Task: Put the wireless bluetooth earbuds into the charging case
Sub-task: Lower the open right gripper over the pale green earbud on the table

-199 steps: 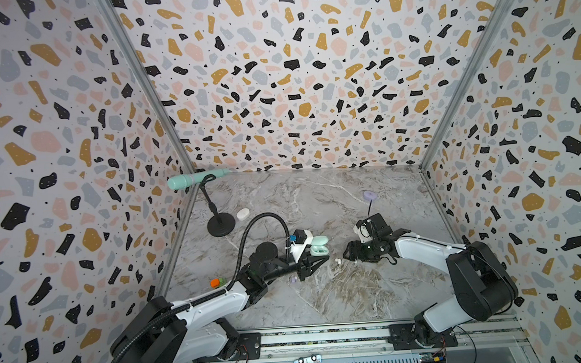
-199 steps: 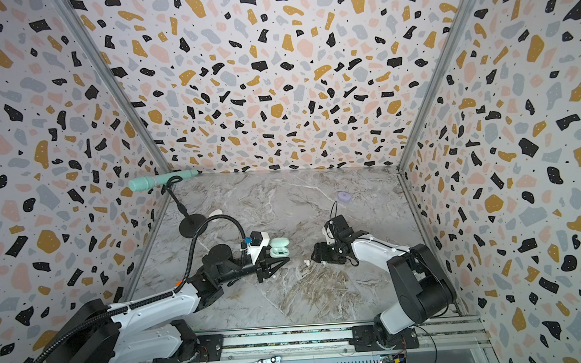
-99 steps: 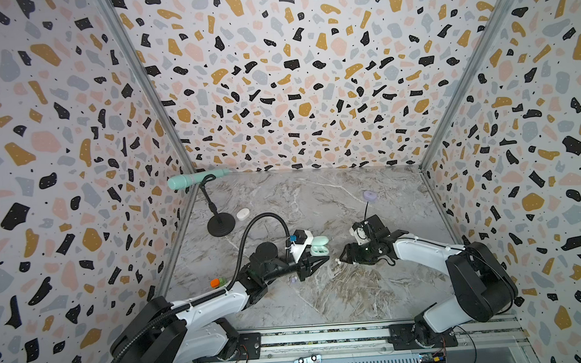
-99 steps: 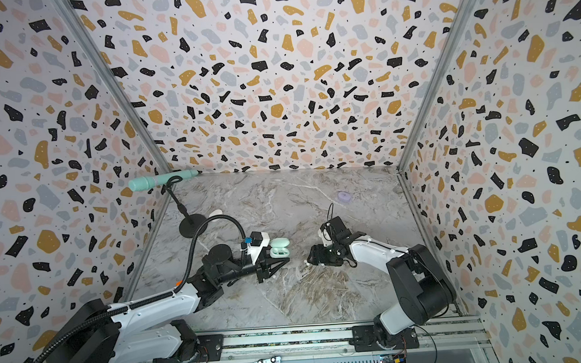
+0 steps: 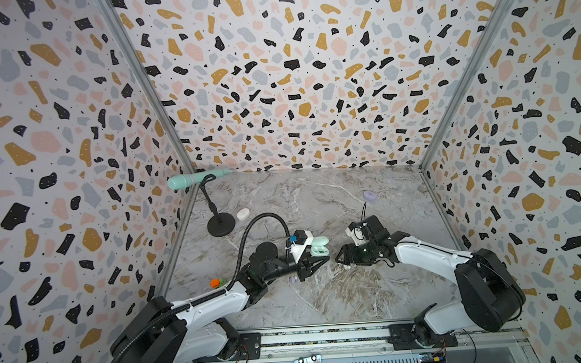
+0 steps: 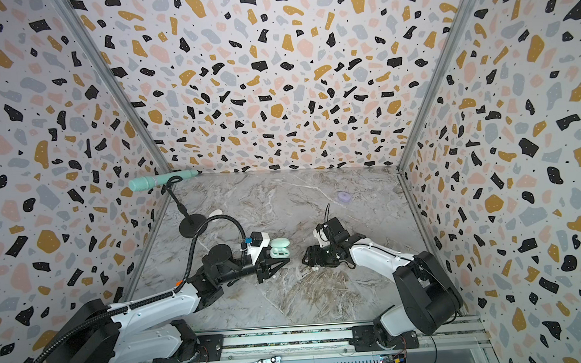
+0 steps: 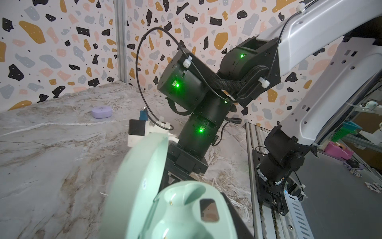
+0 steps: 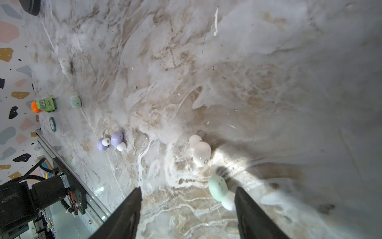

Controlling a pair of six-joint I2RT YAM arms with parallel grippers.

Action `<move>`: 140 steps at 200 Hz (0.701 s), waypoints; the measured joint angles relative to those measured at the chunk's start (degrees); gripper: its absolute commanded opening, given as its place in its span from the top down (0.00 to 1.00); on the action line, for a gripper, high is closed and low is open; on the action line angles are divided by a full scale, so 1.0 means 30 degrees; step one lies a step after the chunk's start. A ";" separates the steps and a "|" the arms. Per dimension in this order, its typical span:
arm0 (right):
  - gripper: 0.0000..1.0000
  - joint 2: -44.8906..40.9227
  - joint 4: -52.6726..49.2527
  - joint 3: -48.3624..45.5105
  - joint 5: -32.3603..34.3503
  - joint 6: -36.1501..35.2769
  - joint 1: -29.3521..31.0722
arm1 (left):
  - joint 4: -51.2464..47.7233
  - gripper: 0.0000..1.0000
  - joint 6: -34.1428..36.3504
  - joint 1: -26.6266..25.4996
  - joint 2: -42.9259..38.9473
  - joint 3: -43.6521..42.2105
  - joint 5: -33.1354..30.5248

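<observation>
My left gripper (image 5: 314, 261) is shut on an open mint-green charging case (image 5: 320, 247), which fills the left wrist view with lid (image 7: 140, 178) up and both wells (image 7: 186, 198) empty. My right gripper (image 8: 187, 190) is open and low over the marble floor. A mint earbud (image 8: 218, 188) lies between its fingers, close beside one finger (image 8: 248, 207). A white earbud (image 8: 201, 154) lies just beyond the tips. Two lavender earbuds (image 8: 116, 139) lie further off, and another mint earbud (image 8: 75, 101) sits near the wall. In both top views the two grippers face each other mid-floor.
A closed lavender case (image 5: 369, 195) sits at the back right and a white case (image 5: 243, 213) beside the microphone stand's black base (image 5: 221, 224). An orange-and-green toy (image 5: 217, 282) lies by the left wall. Patterned walls enclose three sides; a metal rail (image 5: 323, 342) runs along the front.
My right gripper has shifted slightly left toward the held case, staying open. The left arm and the mint case have not moved.
</observation>
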 measured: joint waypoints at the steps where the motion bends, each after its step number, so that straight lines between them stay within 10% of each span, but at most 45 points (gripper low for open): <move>1: 0.29 -0.0007 -0.0029 0.0000 0.0022 0.0000 0.0000 | 0.0000 0.76 0.0000 0.0000 0.0000 0.0000 0.0000; 140: 0.33 0.2732 -0.1989 0.2120 0.2514 -0.2244 0.0576 | 0.0007 0.76 -0.0656 0.0000 -0.1239 -0.0889 -0.0342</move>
